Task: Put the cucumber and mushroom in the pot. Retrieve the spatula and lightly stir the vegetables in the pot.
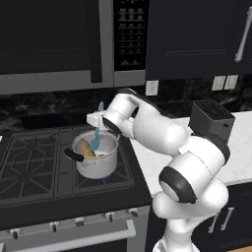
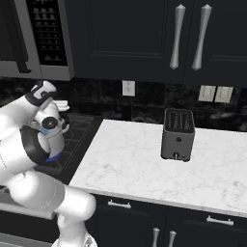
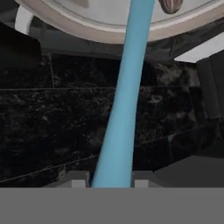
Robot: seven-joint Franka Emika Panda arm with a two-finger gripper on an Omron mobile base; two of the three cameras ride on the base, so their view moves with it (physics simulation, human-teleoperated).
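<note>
— On the stove [image 1: 44, 170], where does the pot [image 1: 96, 160] sit?

— On the burner nearest the white tabletop [image 2: 144, 159], its steel wall shiny and one black side handle sticking out away from that tabletop. A blue flame glows under its base.

— And the pincer [image 3: 111, 180]?

— It hangs above the pot, beside the back rim. In the hand view its two small tips sit nearly together, pressed against either side of the blue spatula [image 3: 124, 100], so it is clamped on the handle.

— Where does the spatula go from there?

— The handle runs straight away from the tips and crosses the pot's rim. From the left base view, the spatula stands tilted, its lower end down inside the pot and its upper end poking up above the white hand.

— The vegetables?

— The cucumber [image 1: 87, 149] lies inside the pot, a yellowish piece leaning against the inner wall on the side away from the tabletop, just beside the spatula. The mushroom [image 3: 170, 5] shows in the hand view as a small brown lump on the pot's pale floor, close to the handle but apart from it.

— Anything else near the pot?

— A dark toaster [image 2: 177, 134] stands on the tabletop, well apart from the pot.
</note>
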